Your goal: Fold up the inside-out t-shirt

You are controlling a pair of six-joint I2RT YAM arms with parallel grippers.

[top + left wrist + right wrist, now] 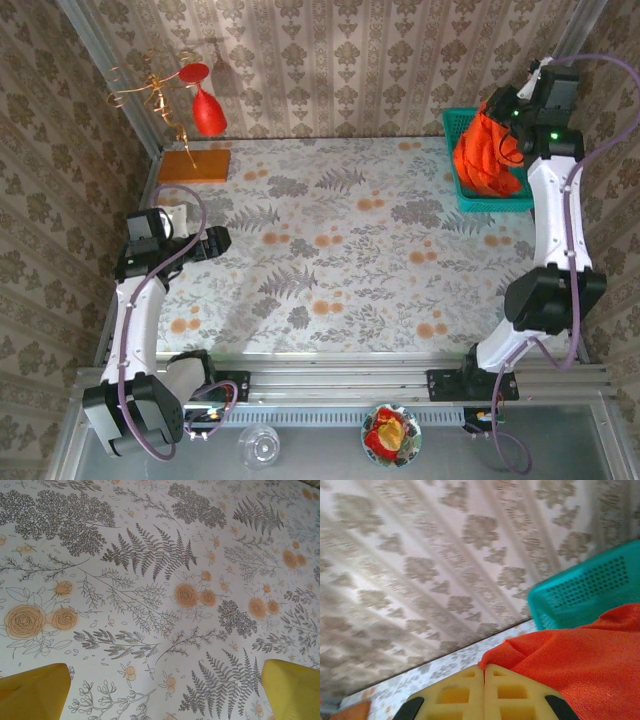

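Bright, even light across the floral tablecloth (330, 240) — faint shadow at lower left; my right-wrist view blurs the wallpaper (420, 555).

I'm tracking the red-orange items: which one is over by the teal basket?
The crumpled orange-red t-shirt, far right; the red wine glass and orange-brown board are at the far-left corner.
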